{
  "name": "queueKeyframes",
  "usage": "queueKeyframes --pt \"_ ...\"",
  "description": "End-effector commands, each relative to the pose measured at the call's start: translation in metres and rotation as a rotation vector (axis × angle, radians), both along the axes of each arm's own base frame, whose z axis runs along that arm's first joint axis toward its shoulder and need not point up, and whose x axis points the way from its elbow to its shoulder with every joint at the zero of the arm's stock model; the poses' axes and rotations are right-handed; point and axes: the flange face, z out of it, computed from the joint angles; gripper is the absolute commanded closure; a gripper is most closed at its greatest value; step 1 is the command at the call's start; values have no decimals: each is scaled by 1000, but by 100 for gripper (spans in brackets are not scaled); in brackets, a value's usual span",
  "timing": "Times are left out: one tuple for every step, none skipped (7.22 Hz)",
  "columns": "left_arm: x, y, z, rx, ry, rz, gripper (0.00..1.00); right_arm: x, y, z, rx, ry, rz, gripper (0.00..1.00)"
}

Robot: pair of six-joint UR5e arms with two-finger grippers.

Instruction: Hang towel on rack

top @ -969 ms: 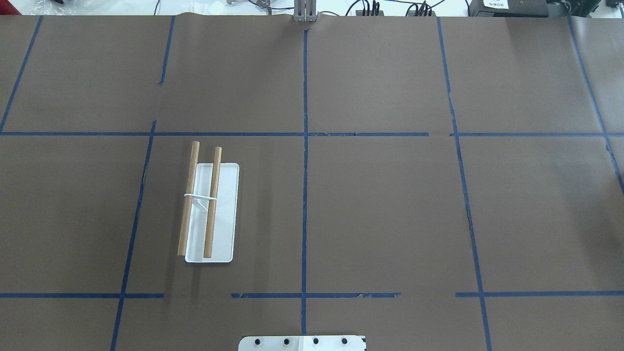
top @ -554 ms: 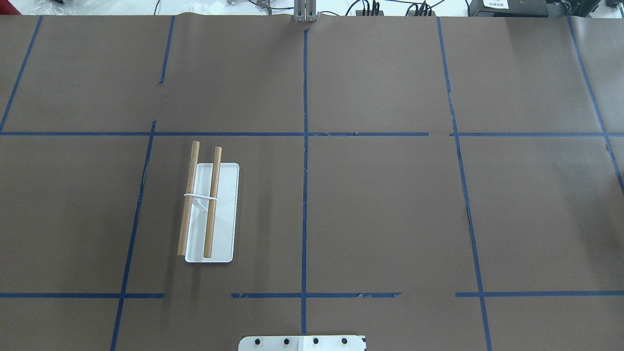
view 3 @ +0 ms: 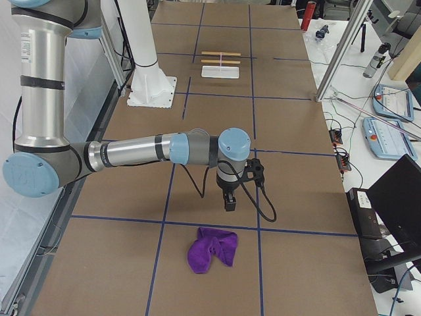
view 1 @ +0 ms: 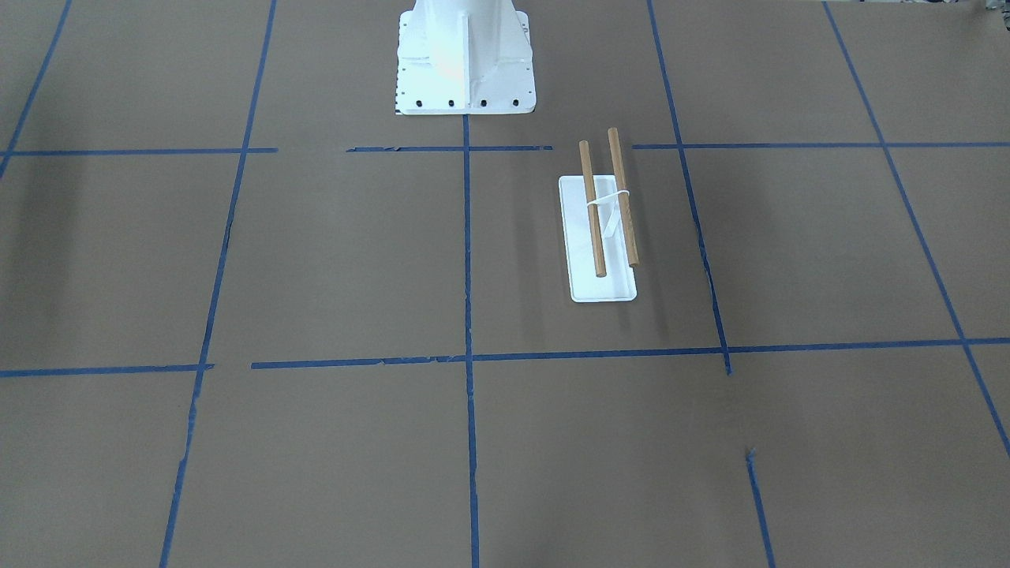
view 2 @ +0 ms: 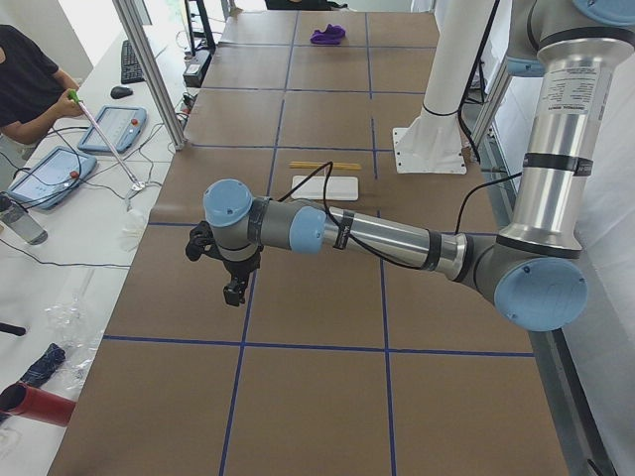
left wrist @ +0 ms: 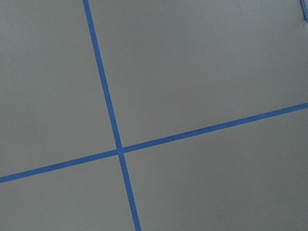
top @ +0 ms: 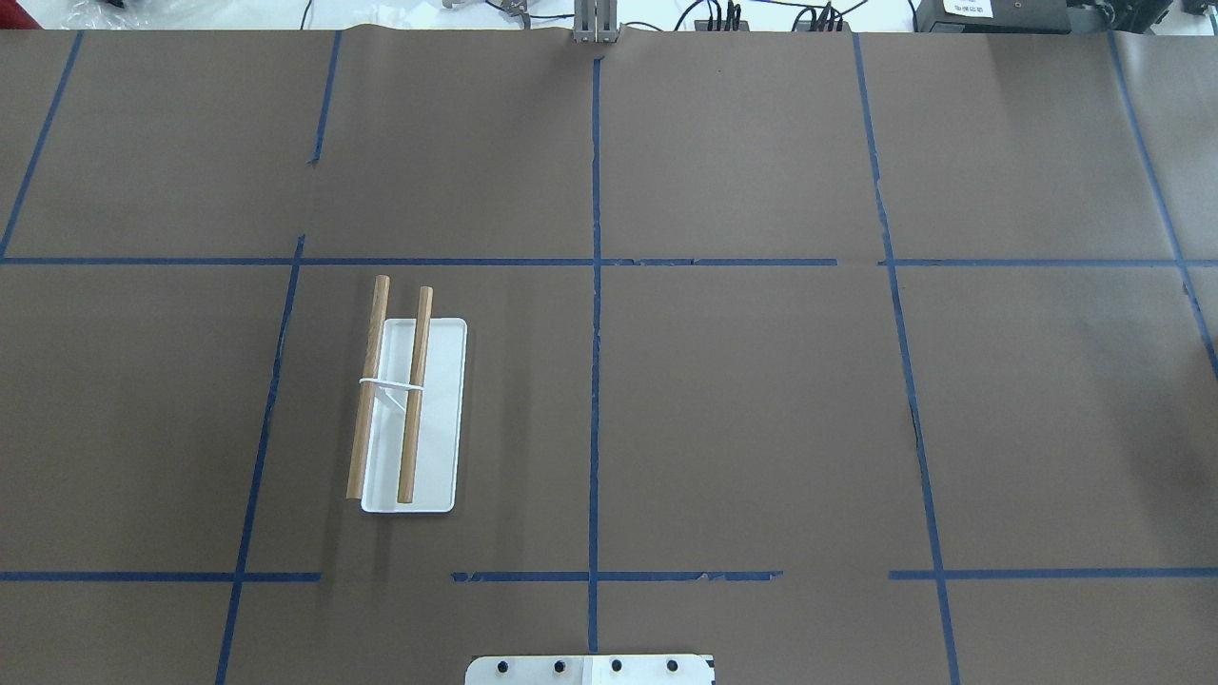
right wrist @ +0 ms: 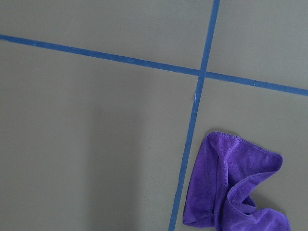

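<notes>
The purple towel [view 3: 212,250] lies crumpled on the brown table near the right end, just past a blue tape line. It also shows in the right wrist view [right wrist: 231,187] at the lower right, and far off in the exterior left view [view 2: 327,35]. The rack [top: 411,438] stands on the robot's left half, with two wooden dowels over a white base [view 1: 604,288], and nothing hangs on it. My right gripper [view 3: 228,203] points down above the table a little short of the towel. My left gripper [view 2: 234,293] hovers near the left end. I cannot tell whether either is open or shut.
The white robot pedestal [view 1: 465,55] stands at the table's near-robot edge. Blue tape lines [top: 596,381] grid the brown table. An aluminium post [view 3: 339,52] rises at the far edge. An operator [view 2: 25,84] sits beside the table with tablets and cables.
</notes>
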Motion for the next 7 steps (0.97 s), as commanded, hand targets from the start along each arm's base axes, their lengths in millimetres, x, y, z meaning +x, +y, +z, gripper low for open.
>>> queueKeyframes --pt "1 6 8 -14 0 3 0 0 2 -7 21 -1 -8 0" --pt "1 7 9 -18 0 0 0 -1 6 1 -10 1 2 0" --pt "1 7 9 -18 0 0 0 -4 13 15 -37 7 -8 0" --pt "1 7 8 -16 2 1 0 -4 17 49 -107 8 -8 0" --pt "2 7 8 -17 2 1 0 -11 14 85 -125 11 -25 0" --pt "2 7 6 -14 2 1 0 -15 14 138 -94 11 -32 0" --pt "2 7 5 -13 2 -1 0 -14 17 168 -63 10 -21 1"
